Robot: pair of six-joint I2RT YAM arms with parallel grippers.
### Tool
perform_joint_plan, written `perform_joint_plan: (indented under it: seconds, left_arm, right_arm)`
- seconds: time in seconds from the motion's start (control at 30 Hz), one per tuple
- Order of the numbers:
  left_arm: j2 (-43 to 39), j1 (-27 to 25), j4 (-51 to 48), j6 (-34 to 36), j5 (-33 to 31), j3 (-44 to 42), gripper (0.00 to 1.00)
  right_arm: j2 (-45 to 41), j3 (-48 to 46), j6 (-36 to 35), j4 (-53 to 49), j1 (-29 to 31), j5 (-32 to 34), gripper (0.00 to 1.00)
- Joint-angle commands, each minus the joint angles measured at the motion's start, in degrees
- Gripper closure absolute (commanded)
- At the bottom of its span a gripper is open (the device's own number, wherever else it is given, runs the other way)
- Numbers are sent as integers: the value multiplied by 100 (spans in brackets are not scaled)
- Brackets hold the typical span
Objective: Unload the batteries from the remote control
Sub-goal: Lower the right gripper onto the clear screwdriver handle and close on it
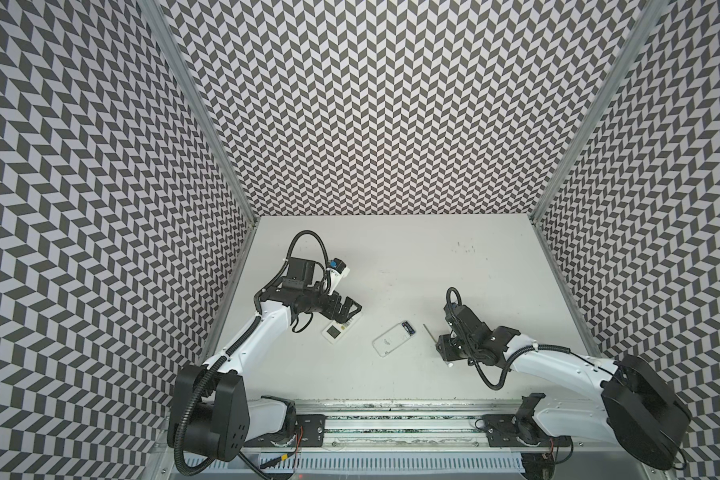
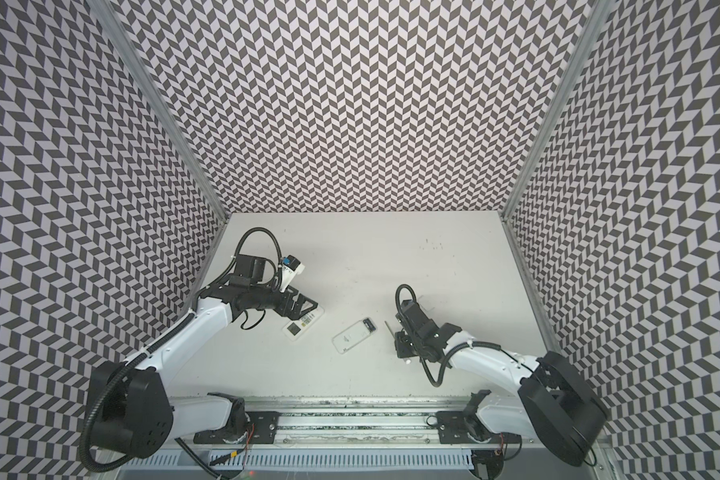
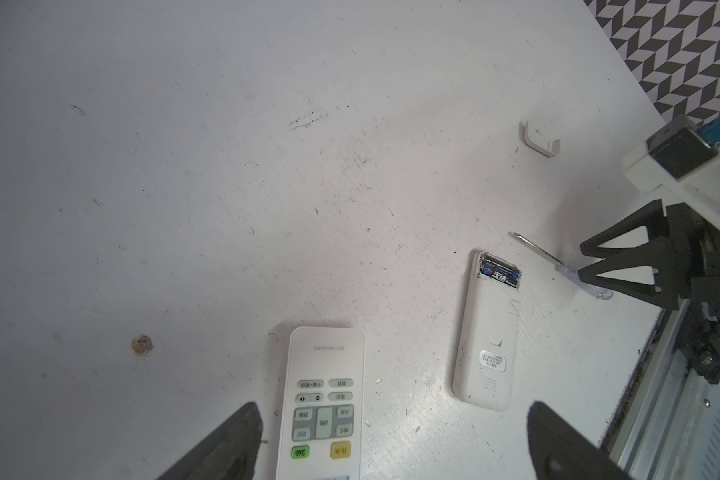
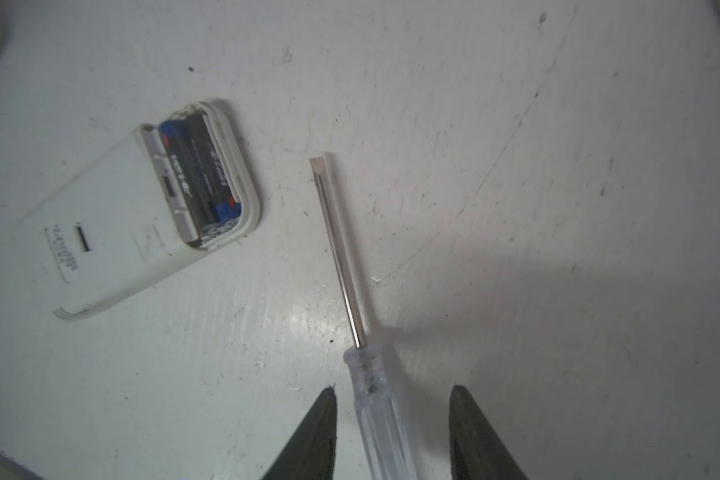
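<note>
Viewed through the right wrist, shows paired batteries (image 4: pixel 200 174) in the open bay of the face-down remote (image 4: pixel 113 224), right pincer (image 4: pixel 393 388) half-open astride the ungripped screwdriver (image 4: pixel 339 249); through the left, left pincer (image 3: pixel 393 404) wide, empty, over keypad remote (image 3: pixel 325 361).

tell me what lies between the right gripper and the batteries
Only the screwdriver, its handle between the right gripper's open jaws; clearest in the right wrist view.
</note>
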Motion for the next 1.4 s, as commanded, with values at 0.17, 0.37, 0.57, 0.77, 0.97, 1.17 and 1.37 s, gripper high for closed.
perform_joint_plan:
  seconds: [0.17, 0.37, 0.57, 0.77, 0.97, 1.17, 1.37]
  left_arm:
    - [-179, 172, 130, -12, 189, -77, 0]
    - [-290, 239, 131, 9, 265, -96, 0]
    - [-319, 317, 157, -11, 293, -115, 0]
    - [-305, 344, 165, -12, 316, -113, 0]
    - [-286, 363, 156, -1, 396, -113, 0]
    - [-337, 390, 157, 8, 494, -124, 1]
    - [-452, 425, 186, 18, 634, -154, 2]
  right_arm:
    - [230, 85, 280, -118, 219, 165, 58]
    - [395, -73, 310, 67, 220, 256, 72]
    - [570, -34, 233, 264, 213, 402, 86]
    - [488, 123, 193, 320, 212, 647, 93]
    - [292, 360, -82, 321, 159, 857, 94]
    - [58, 496, -732, 718, 150, 711, 94]
    - [-214, 407, -1611, 1514, 151, 209, 96]
